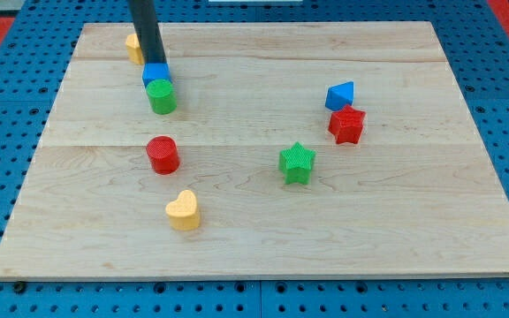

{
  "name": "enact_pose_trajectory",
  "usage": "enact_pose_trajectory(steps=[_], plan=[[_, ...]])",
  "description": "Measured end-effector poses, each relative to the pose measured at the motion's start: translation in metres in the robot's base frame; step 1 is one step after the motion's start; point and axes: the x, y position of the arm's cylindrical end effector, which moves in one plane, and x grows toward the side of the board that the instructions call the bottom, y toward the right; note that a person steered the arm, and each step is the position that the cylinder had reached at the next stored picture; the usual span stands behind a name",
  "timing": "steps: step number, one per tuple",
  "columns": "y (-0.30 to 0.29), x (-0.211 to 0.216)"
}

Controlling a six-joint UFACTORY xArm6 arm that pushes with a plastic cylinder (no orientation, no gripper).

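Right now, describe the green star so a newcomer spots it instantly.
On the wooden board, look right of centre, below the blue block and red star pair. The green star stands alone there; the other green block is a cylinder, up by my tip.

**The rod: a plain dark shaft**

All that shows of the robot is one straight rod (pixel 148 34); it is dark, close to black with a slate-grey cast, and round in section like a smooth tube; a faint paler streak of sheen runs down its length; its sides taper slightly towards the lower end; no cables, screws, joints, labels or markings can be made out on the visible stretch; its upper part is cut off by the view's top edge; my tip (pixel 158 64) is the rod's blunt lower end, the same dark colour as the shaft.
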Motion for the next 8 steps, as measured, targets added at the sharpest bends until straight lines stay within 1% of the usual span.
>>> enact_pose_trajectory(steps=[1,2,3,4,5,6,7,8], plan=[[0.008,0.012],[0.004,0.015],[-0.038,0.005],[-0.118,0.006],[-0.118,-0.019],[-0.063,-0.023],[-0.051,-0.058],[-0.044,-0.067]])
